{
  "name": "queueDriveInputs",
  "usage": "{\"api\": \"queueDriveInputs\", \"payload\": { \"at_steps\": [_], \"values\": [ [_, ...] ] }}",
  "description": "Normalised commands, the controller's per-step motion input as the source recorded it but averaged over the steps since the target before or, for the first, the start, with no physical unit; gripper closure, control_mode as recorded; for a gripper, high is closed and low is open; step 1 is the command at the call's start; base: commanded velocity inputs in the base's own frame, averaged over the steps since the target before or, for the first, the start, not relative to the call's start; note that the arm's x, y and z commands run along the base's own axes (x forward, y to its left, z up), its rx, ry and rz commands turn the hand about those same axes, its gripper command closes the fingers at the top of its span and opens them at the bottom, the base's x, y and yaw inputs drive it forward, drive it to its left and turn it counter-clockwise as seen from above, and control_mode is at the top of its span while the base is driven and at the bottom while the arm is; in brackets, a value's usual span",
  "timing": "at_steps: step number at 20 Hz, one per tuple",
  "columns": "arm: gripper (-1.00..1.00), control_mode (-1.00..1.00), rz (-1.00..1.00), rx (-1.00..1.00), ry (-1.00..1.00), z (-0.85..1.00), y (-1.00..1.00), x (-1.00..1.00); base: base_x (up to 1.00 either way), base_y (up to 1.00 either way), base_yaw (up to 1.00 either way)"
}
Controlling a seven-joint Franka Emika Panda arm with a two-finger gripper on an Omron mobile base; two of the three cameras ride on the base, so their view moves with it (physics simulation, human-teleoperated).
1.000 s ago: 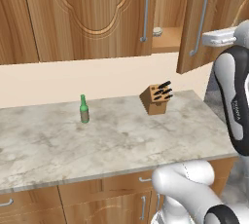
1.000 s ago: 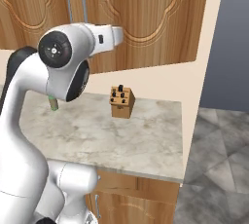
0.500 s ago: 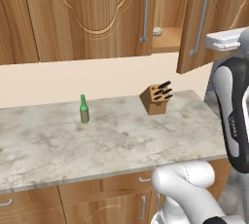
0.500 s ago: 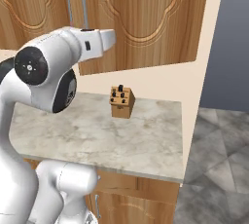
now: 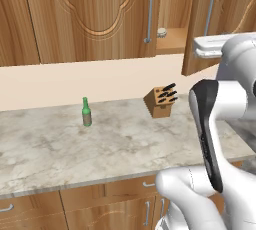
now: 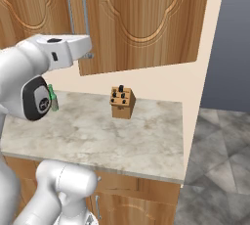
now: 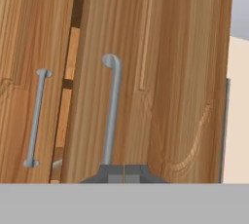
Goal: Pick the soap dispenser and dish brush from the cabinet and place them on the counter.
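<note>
The cabinet [image 5: 100, 14] has its right door [image 5: 197, 29] standing ajar, and a narrow gap shows the inner shelf. On that shelf sits a small round pale thing [image 5: 161, 32], which looks like the dish brush head, though it is too small to be sure. The soap dispenser is hidden. My gripper [image 7: 123, 173] is shut with nothing between its fingers, right at the lower end of the ajar door's silver bar handle [image 7: 112, 111]. From the right base, my white hand [image 6: 73, 48] hovers by that handle [image 6: 84, 23]. The counter [image 5: 125, 144] lies below.
A slim green bottle [image 5: 86, 112] stands on the counter at the left. A wooden knife block [image 5: 161, 101] stands near the back wall, below the ajar door. The left door's handle [image 7: 36, 118] is beside the gap. The counter ends at the right edge [image 6: 188, 141].
The arm has swung, its elbow coming lower and forward in both base views. The hand stays by the ajar door's handle, shifted slightly. The door and the things on the counter have not moved.
</note>
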Motion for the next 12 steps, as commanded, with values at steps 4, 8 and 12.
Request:
{"api": "queueDriveInputs", "payload": {
  "at_steps": [4, 8, 12],
  "values": [
    [-1.0, -1.0, -0.19, 0.0, -0.13, 0.0, 0.38, -0.09, 0.0, 0.0, 0.0],
    [-1.0, -1.0, -0.17, 0.0, -0.11, 0.0, 0.35, -0.07, 0.0, 0.0, 0.0],
    [-1.0, -1.0, -0.15, 0.0, -0.02, 0.0, 0.26, 0.03, 0.0, 0.0, 0.0]
  ]
}}
